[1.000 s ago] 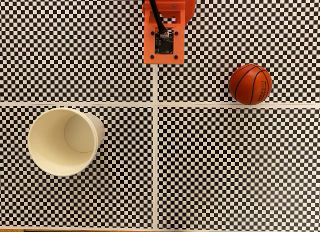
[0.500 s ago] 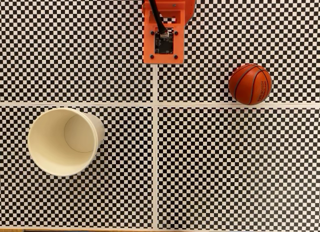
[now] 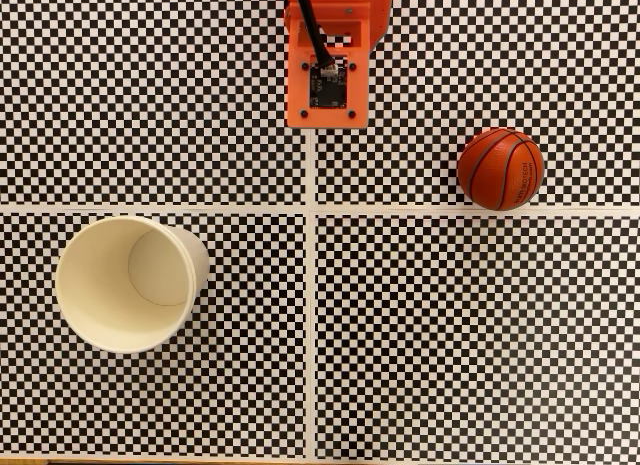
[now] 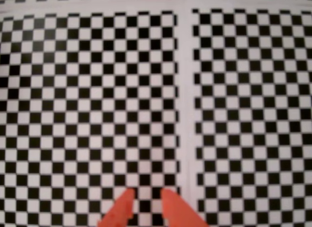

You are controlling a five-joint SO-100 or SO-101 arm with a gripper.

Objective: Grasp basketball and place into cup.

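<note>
Nothing is done yet: I see the basketball (image 3: 501, 168) resting on the bench (image 3: 450, 335), well apart from the empty cup (image 3: 128, 283). The claw (image 4: 145, 195) holds nothing, tips slightly parted.

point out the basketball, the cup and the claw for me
basketball (image 3: 500, 168), fixed view, on the middle of its orange surface
cup (image 3: 92, 320), fixed view, on the bare inner wall near the rim
claw (image 4: 146, 203), wrist view, midway between the two orange fingertips at the bottom edge
</note>
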